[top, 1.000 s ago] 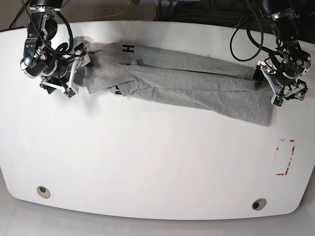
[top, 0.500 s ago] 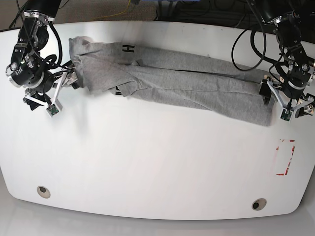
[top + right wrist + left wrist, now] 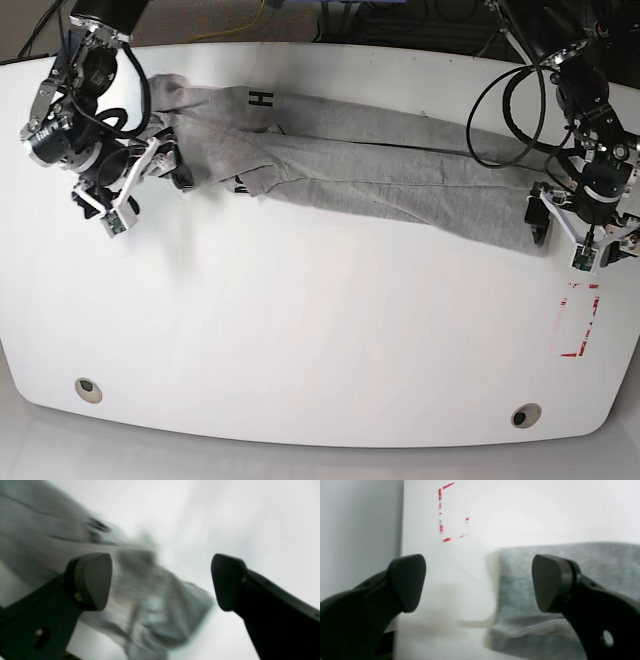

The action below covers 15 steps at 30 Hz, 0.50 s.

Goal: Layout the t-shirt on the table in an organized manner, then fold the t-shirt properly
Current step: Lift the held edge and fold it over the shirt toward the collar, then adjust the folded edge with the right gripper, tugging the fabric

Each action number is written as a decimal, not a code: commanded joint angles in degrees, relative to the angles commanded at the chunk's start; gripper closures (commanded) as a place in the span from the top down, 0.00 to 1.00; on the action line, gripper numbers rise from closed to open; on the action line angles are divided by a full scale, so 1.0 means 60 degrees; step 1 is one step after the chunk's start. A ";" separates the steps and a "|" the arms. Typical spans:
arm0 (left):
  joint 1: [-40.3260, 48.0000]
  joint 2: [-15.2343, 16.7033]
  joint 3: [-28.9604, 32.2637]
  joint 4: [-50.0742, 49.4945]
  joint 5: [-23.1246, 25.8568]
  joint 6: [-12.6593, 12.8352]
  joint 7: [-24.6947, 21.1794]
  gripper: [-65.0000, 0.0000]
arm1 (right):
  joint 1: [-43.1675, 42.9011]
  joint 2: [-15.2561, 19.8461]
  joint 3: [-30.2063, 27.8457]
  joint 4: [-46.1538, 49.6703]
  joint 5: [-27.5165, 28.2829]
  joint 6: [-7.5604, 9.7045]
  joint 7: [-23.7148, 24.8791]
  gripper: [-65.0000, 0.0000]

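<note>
The heather-grey t-shirt (image 3: 370,165) lies stretched in a long wrinkled band across the far half of the white table (image 3: 300,330), with a black letter mark near its left end. My right gripper (image 3: 175,172) is at that left end, open. In the right wrist view, the right gripper (image 3: 160,581) hovers over blurred, bunched cloth (image 3: 150,605), holding nothing. My left gripper (image 3: 540,215) stands open at the shirt's right end. The left wrist view shows the shirt's hemmed corner (image 3: 520,600) between the left gripper's (image 3: 478,583) fingers, nearer the right one.
A red dashed rectangle (image 3: 580,320) is marked near the table's right edge, also seen as the red mark (image 3: 452,512) in the left wrist view. Two grey grommets (image 3: 88,389) (image 3: 524,415) sit near the front edge. Cables hang behind the table.
The right gripper swung left off the shirt's end, then came back to it. The left gripper slid down along the shirt's right end. The shirt's left end lies as it did before.
</note>
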 joint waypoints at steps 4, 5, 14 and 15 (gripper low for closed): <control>0.0059 0.0029 0.0220 0.0000 0.0000 0.0000 0.0000 1.00 | -0.0103 -0.0278 0.0000 -0.0073 -0.0220 0.0000 0.0000 0.78; 0.0073 0.0029 0.0293 0.0000 0.0000 0.0000 0.0000 1.00 | -0.0103 -0.0308 0.0000 -0.0117 -0.0322 0.0000 0.0000 0.78; 0.0337 0.0029 0.0352 0.0000 0.0000 0.0000 0.0000 1.00 | -0.0059 -0.0249 0.0029 -0.0938 -0.0601 0.0000 0.0015 0.78; 0.0352 0.0029 0.0352 0.0000 0.0000 0.0000 0.0000 1.00 | -0.0059 -0.0249 0.0029 -0.1040 -0.0601 0.0000 0.0015 0.78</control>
